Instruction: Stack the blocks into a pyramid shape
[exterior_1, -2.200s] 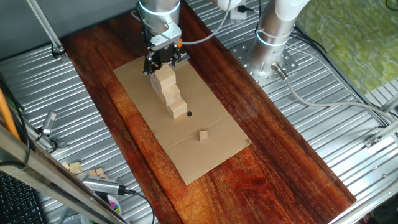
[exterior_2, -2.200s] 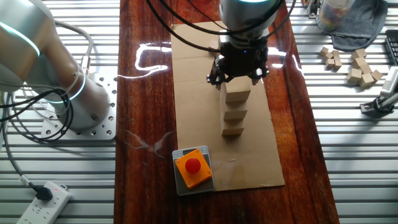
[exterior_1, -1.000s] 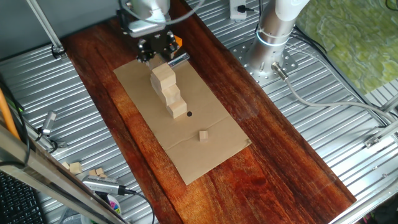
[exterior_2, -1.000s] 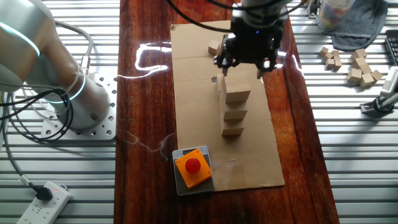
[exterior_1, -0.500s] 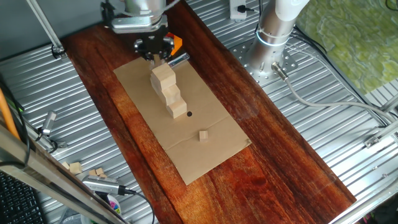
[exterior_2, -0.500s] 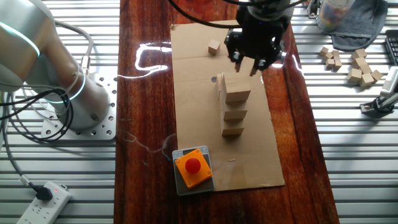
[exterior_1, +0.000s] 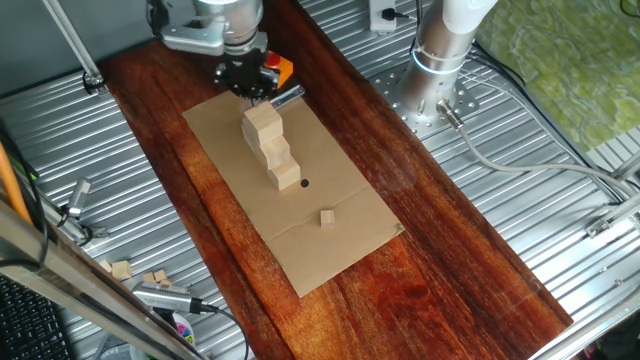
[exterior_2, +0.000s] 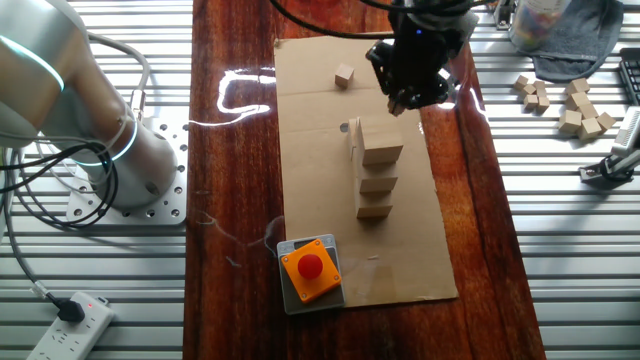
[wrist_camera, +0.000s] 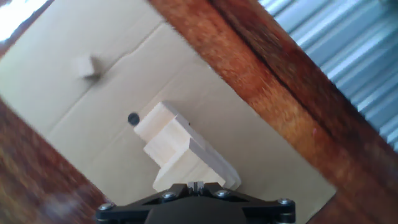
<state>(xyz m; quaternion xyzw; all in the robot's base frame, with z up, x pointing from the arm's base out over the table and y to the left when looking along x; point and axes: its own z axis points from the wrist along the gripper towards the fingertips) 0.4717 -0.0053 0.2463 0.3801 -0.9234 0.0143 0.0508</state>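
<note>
The blocks (exterior_1: 270, 148) stand as a stepped pile near the middle of a flat sheet of cardboard (exterior_1: 340, 240), which lies on the dark wooden table (exterior_1: 450, 240). The pile is tallest at the end closest to the gripper (exterior_1: 245, 82) and steps down to a single low block at the other end. In the other fixed view the blocks (exterior_2: 376, 168) look like three steps, and in the hand view the pale blocks (wrist_camera: 180, 152) fill the middle of the picture.

The gripper hangs in the air above the cardboard edge, next to the tall end of the pile, and it is not touching the blocks. It holds nothing. Its fingers are pressed together.

A tiny wooden cube (exterior_1: 327, 217) sits alone on the cardboard, well away from the low end of the pile. A small dark dot (exterior_1: 304, 183) is on the cardboard just beside the lowest block. An orange block with a red button (exterior_2: 309, 270) rests at a corner of the cardboard, near the tall end of the pile. More small wooden bits (exterior_2: 580, 108) lie on the metal surface off to the side
</note>
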